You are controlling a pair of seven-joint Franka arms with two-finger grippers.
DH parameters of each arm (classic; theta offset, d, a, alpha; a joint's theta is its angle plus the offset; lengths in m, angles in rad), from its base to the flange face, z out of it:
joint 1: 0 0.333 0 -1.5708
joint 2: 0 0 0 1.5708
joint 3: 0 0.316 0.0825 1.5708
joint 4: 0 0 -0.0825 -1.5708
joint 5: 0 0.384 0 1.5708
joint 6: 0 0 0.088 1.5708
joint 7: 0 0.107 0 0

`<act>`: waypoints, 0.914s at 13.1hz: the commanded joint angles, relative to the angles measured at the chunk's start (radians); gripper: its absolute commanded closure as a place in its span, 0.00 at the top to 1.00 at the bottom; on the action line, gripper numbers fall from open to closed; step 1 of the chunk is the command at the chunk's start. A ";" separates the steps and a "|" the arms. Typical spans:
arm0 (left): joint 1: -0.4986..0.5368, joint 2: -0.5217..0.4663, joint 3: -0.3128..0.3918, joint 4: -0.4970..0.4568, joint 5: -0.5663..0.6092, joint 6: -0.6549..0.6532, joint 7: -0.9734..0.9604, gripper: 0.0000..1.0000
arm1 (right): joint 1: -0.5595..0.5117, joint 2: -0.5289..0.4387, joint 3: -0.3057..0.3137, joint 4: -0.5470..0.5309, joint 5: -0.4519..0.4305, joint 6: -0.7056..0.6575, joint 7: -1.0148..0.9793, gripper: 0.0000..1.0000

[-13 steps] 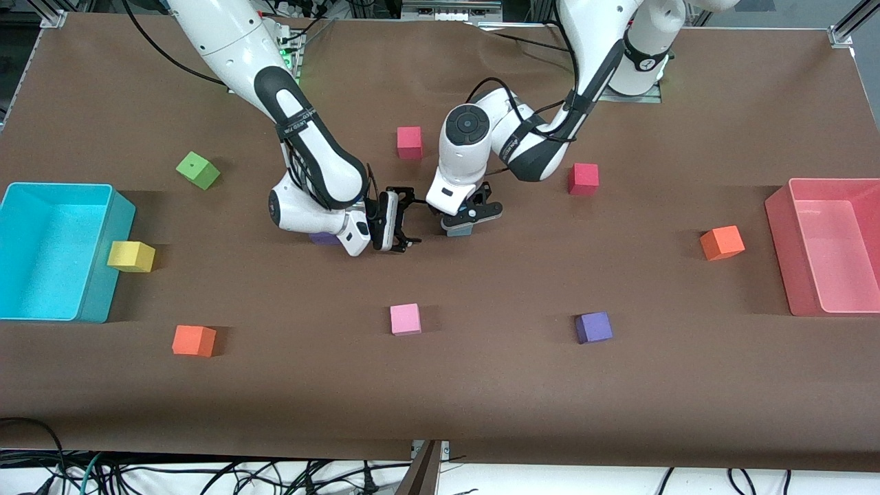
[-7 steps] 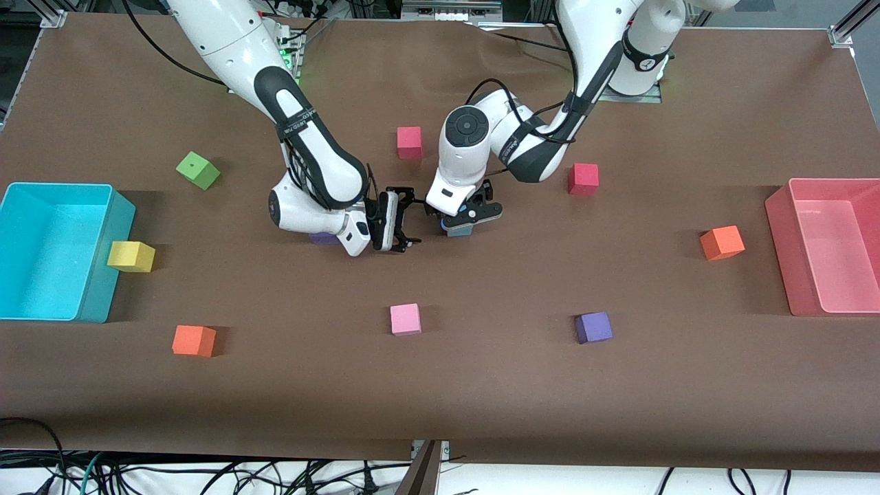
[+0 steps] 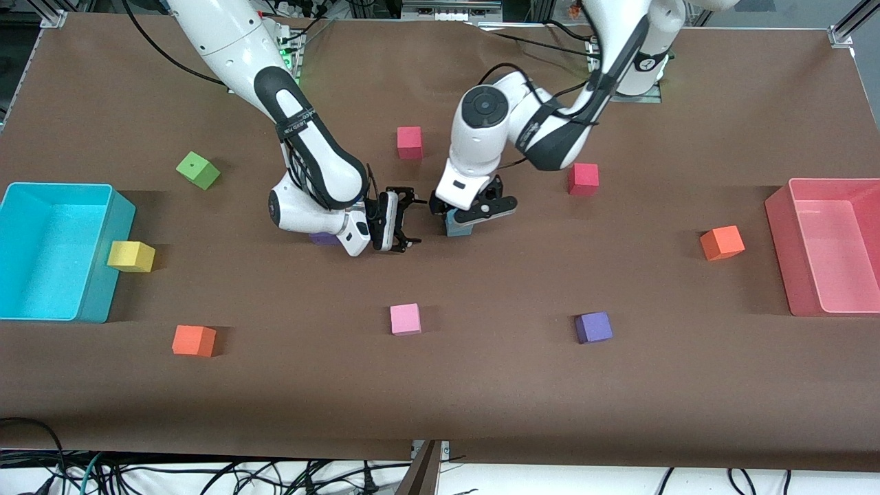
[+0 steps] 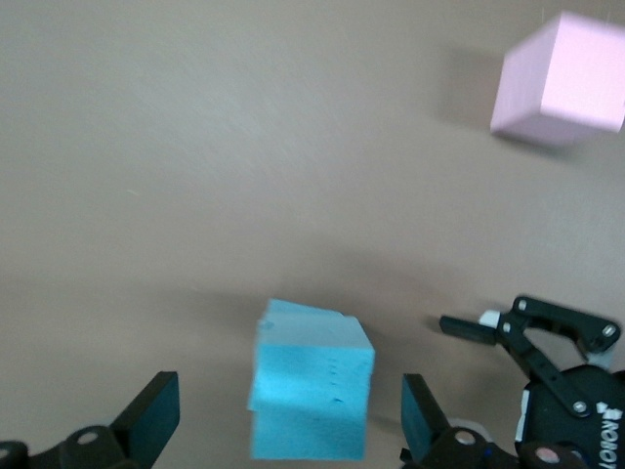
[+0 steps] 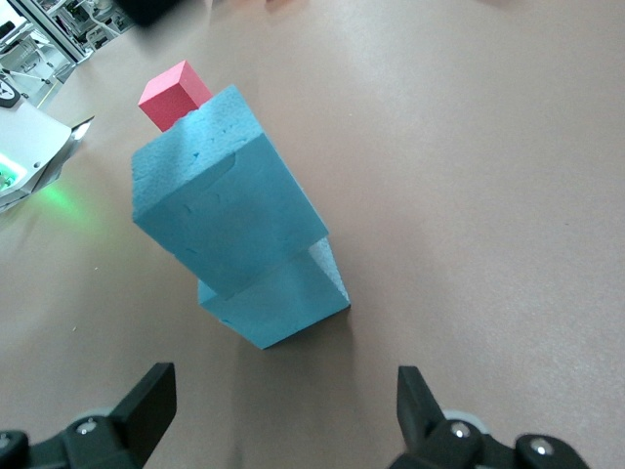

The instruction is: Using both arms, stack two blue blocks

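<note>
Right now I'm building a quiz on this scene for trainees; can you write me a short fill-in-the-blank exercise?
1. The upper blue block sits on the ____ blue block.
2. The left gripper, over the stack, is ____.
3. The right gripper, beside the stack, is ____.
Missing words: lower; open; open.

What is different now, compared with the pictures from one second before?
The left gripper opened its jaws, let go of the upper blue block and rose above the stack; the left arm drew back toward its base. The upper block now rests on the lower blue block, turned a little askew. The right gripper stayed open beside the stack, and the other cubes and bins did not move.
</note>
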 commanded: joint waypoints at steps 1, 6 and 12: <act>0.109 -0.169 -0.045 -0.083 0.024 -0.117 0.056 1.00 | -0.017 -0.005 0.015 -0.005 0.020 -0.009 -0.023 1.00; 0.316 -0.331 -0.015 -0.083 0.012 -0.333 0.571 1.00 | -0.024 -0.012 0.012 -0.005 0.015 -0.030 -0.010 1.00; 0.327 -0.443 0.332 -0.081 -0.102 -0.445 1.095 1.00 | -0.035 -0.066 -0.155 0.013 -0.170 -0.367 0.013 1.00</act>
